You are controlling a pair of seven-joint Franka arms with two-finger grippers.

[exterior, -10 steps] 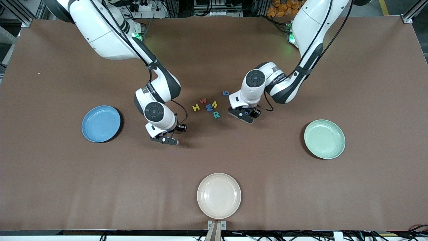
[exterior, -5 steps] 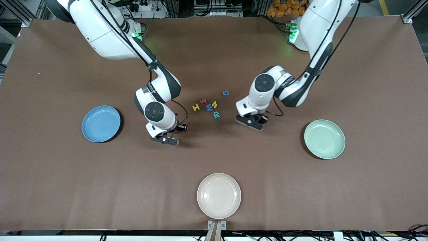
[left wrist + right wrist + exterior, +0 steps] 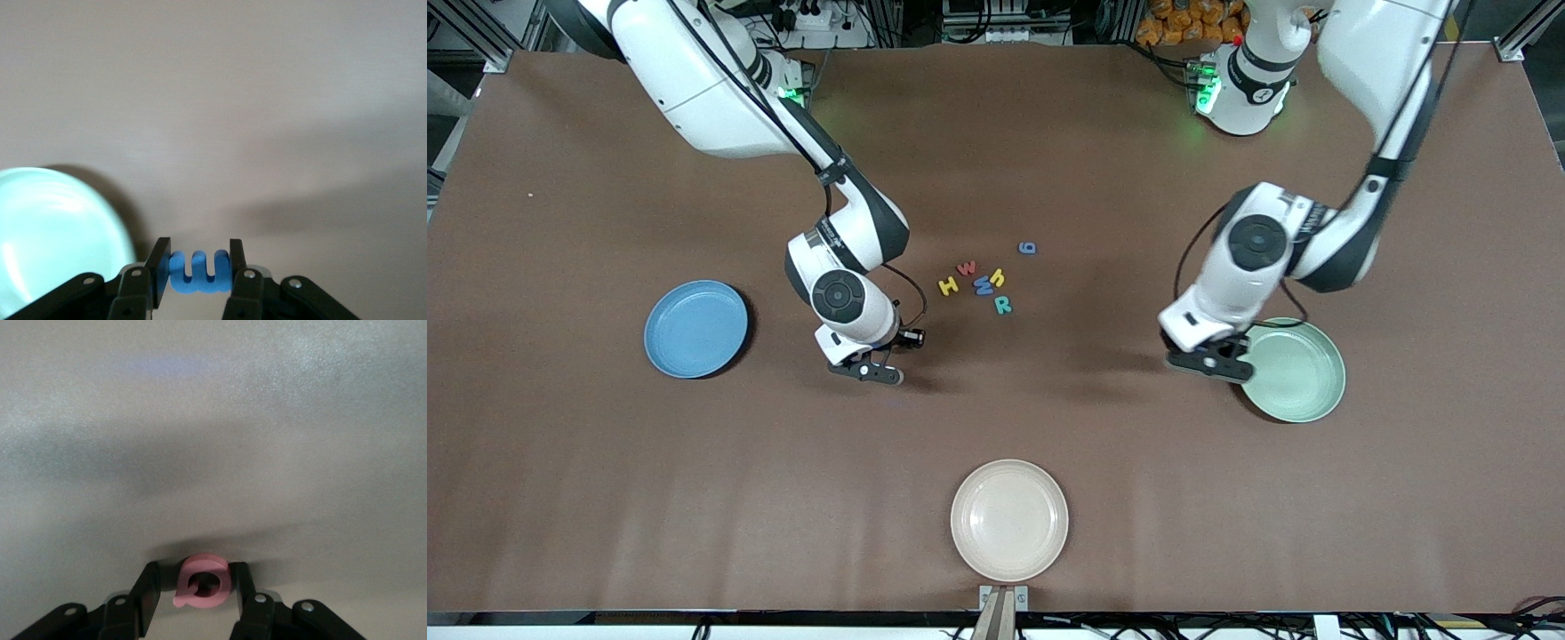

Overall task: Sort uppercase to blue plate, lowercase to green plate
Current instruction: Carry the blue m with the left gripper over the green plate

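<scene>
Seen from the front camera, the left hand (image 3: pixel 1209 362) hangs at the rim of the green plate (image 3: pixel 1303 378), on the edge toward the middle of the counter (image 3: pixel 1227 498), while the right hand (image 3: pixel 864 370) hovers over bare counter between the blue plate (image 3: pixel 695 328) and the loose letters: yellow H (image 3: pixel 949 285), red w (image 3: pixel 966 268), blue W (image 3: pixel 983 284), yellow h (image 3: pixel 999 276) and teal R (image 3: pixel 1003 306) bunched mid-counter, with the blue g (image 3: pixel 1028 248) a little farther from the camera; a cream plate (image 3: pixel 1009 520) sits nearest the lens. In the left wrist view, the left hand (image 3: pixel 198 270) is clamped on the blue m (image 3: pixel 199 272), pinched by its sides between the two fingers, the green plate (image 3: pixel 53 233) showing pale just to one side and not yet beneath the letter. To finish well, the hand likely needs to travel on over the plate's middle, sink low and only then let go, lest the light foam bounce off the rim. In the right wrist view, the right hand (image 3: pixel 198 587) is clamped on the pink Q (image 3: pixel 202 581), held flat between the fingers above plain counter; no plate shows here, so the carry toward the blue plate appears barely under way.
</scene>
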